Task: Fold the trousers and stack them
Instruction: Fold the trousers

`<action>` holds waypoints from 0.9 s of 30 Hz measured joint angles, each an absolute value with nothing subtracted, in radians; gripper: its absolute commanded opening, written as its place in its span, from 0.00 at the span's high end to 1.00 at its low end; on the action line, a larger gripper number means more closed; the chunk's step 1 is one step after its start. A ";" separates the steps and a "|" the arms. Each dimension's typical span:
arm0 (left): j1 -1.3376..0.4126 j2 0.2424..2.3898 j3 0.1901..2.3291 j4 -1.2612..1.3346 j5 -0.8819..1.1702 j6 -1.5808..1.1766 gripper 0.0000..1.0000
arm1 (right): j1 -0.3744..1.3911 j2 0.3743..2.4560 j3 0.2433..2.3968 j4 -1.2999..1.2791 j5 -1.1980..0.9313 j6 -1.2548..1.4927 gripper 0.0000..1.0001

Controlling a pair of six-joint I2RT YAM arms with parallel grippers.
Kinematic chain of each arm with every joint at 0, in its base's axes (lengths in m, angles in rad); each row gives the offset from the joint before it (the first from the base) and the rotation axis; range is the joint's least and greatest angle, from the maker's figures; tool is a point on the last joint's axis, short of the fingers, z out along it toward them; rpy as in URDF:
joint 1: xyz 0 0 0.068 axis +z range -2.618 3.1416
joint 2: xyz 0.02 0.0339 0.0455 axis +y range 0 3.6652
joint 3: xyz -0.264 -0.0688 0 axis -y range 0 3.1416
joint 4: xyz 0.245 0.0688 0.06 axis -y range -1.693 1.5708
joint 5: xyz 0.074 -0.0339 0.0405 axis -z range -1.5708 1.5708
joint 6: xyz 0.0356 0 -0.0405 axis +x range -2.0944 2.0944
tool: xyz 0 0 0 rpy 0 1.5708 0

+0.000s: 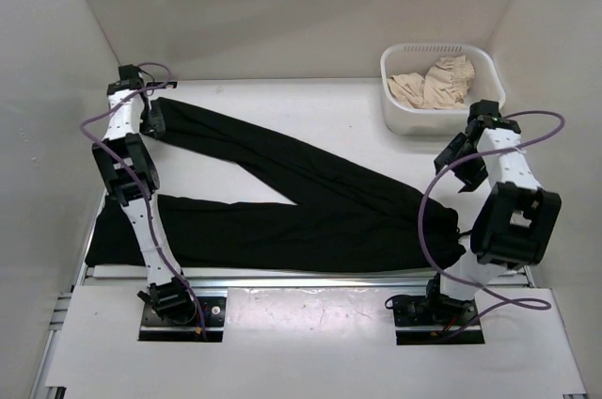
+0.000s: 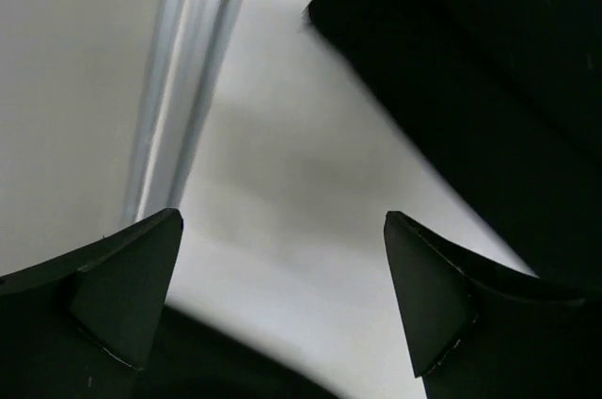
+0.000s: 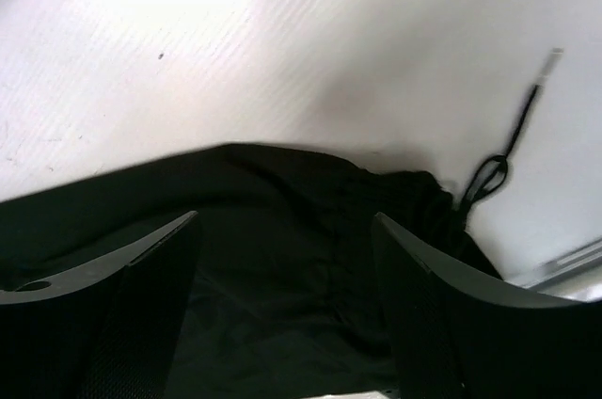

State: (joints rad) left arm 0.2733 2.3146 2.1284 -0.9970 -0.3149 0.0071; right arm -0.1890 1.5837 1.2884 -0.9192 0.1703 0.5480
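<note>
Table bears trousers; left pincer and right pincer gape empty.

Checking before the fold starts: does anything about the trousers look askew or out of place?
Yes. The trousers lie splayed in a V, legs apart rather than stacked, and the drawstring trails loose onto the table beside the waist.

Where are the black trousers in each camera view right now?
Top external: trousers across the middle, legs splayed leftward, waist at right.
Left wrist: trousers in the upper right corner.
Right wrist: trousers fill the lower half, drawstring at right.
Shared landmark: white tabletop, in all three.
</note>
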 measured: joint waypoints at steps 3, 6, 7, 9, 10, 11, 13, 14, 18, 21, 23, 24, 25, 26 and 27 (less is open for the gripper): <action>0.259 2.423 2.168 -0.963 -0.308 0.006 0.00 | -0.189 1.665 1.289 -0.890 0.121 0.555 0.21; 0.223 2.427 2.119 -0.897 -0.330 0.006 0.00 | -0.183 1.722 1.295 -0.884 0.079 0.577 0.21; 0.210 2.424 2.107 -0.880 -0.339 0.006 0.00 | -0.183 1.733 1.296 -0.886 0.067 0.586 0.21; 0.187 2.425 2.101 -0.855 -0.367 0.007 0.05 | -0.181 1.748 1.303 -0.899 0.049 0.599 0.21; 0.178 2.427 2.100 -0.844 -0.369 0.006 0.15 | -0.180 1.750 1.308 -0.909 0.044 0.603 0.21; 0.169 2.429 2.099 -0.831 -0.384 0.004 0.41 | -0.179 1.750 1.312 -0.918 0.041 0.604 0.21; 0.158 2.431 2.072 -0.805 -0.399 0.001 0.66 | -0.178 1.747 1.328 -0.944 0.046 0.603 0.21; 0.155 2.431 2.057 -0.795 -0.415 0.002 0.79 | -0.178 1.745 1.336 -0.951 0.051 0.603 0.21; 0.170 2.386 1.943 -0.727 -0.459 0.014 0.86 | -0.176 1.719 1.371 -0.975 0.060 0.597 0.21; 0.211 2.296 1.794 -0.712 -0.463 0.014 0.86 | -0.160 1.683 1.389 -0.989 0.055 0.595 0.21; 0.242 2.228 1.686 -0.717 -0.462 0.014 0.86 | -0.133 1.660 1.403 -1.008 0.044 0.595 0.21; 0.255 2.195 1.635 -0.723 -0.458 0.014 0.86 | -0.121 1.650 1.407 -1.015 0.036 0.597 0.21; 0.268 2.167 1.590 -0.727 -0.457 0.014 0.86 | -0.108 1.640 1.407 -1.018 0.022 0.601 0.21; 0.281 2.140 1.549 -0.738 -0.456 0.014 0.86 | -0.097 1.629 1.401 -1.019 0.001 0.606 0.20; 0.291 2.115 1.511 -0.749 -0.456 0.014 0.86 | -0.089 1.617 1.388 -1.018 -0.021 0.617 0.18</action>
